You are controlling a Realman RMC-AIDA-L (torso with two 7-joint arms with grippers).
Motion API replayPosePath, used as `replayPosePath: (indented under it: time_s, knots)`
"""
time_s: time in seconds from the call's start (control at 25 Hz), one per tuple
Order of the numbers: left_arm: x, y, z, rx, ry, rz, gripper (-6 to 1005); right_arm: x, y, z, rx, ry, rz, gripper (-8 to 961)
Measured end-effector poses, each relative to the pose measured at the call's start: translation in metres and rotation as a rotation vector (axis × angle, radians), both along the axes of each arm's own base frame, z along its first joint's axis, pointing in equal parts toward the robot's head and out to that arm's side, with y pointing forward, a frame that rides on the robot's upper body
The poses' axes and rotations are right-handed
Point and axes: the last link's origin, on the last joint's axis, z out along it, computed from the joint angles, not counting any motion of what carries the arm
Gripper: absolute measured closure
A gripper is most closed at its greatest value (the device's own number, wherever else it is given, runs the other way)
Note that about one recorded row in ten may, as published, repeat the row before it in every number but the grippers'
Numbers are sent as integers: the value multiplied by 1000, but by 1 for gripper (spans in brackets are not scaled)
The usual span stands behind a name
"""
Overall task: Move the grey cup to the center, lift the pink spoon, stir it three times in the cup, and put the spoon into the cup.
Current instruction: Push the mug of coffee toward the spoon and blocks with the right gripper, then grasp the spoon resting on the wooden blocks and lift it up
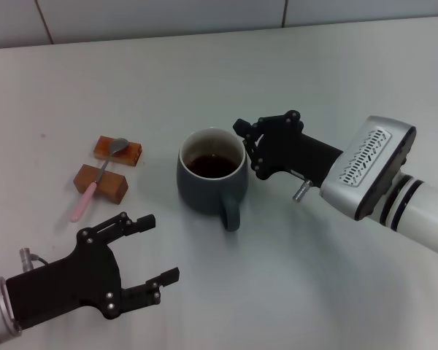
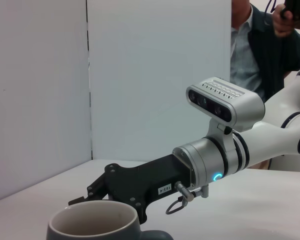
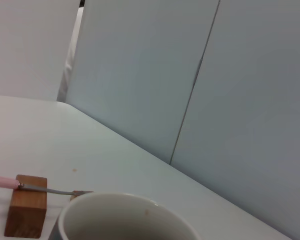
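Note:
The grey cup stands near the table's middle, with dark liquid inside and its handle pointing toward me. It also shows in the left wrist view and the right wrist view. My right gripper is shut and empty, right beside the cup's right rim; the left wrist view shows it just behind the cup. The pink spoon lies across two wooden blocks left of the cup, its metal bowl on the far block. Its handle shows in the right wrist view. My left gripper is open and empty at the front left.
Two brown wooden blocks carry the spoon left of the cup; one shows in the right wrist view. White panels stand beyond the table. A person stands behind the right arm.

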Motion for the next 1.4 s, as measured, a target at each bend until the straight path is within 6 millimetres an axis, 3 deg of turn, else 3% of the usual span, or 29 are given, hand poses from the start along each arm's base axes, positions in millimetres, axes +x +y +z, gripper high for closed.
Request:
replayPosePath:
  time_s: [0.12,0.16,0.2,0.24,0.32,0.36,0.4,0.44,0.52,0.56,0.6,0.64,0.88,1.04,1.4]
  knots:
    - [0,0,0,-1,1,2,189,6,-1,6,37,36,-31,952]
    - [0,0,0,0,1,2,189,17,-3,21,116,103,-76,952]
    - [0,0,0,0,1,2,189,17,-3,21,116,103,-76,952]
    - [0,1,0,1,1,4,189,28,-7,41,207,180,-105,952]
    - [0,1,0,4,-3,9,189,35,-12,53,249,232,-113,952]
    - [0,0,-1,5,-8,11,189,46,-23,77,300,336,-110,952]
    - [0,0,-1,5,-8,11,189,46,-23,77,300,336,-110,952]
    - [1,0,-1,4,-12,12,189,53,-39,100,287,443,-77,952]
    - [1,0,-1,3,-12,12,189,55,-46,107,267,478,-57,952]
    - [1,0,-1,3,-13,12,189,57,-64,121,206,532,0,952]
    - [1,0,-1,3,-13,12,190,57,-64,121,206,532,0,952]
    - [1,-1,-2,1,-14,11,190,58,-79,128,134,539,50,952]
    - [1,-1,-2,-5,-13,8,190,60,-111,125,-96,499,106,952]
    - [2,-2,-3,-9,-13,7,190,70,-128,107,-307,407,39,952]
    - [2,-4,-5,-16,-19,13,190,93,-137,87,-359,277,-84,951]
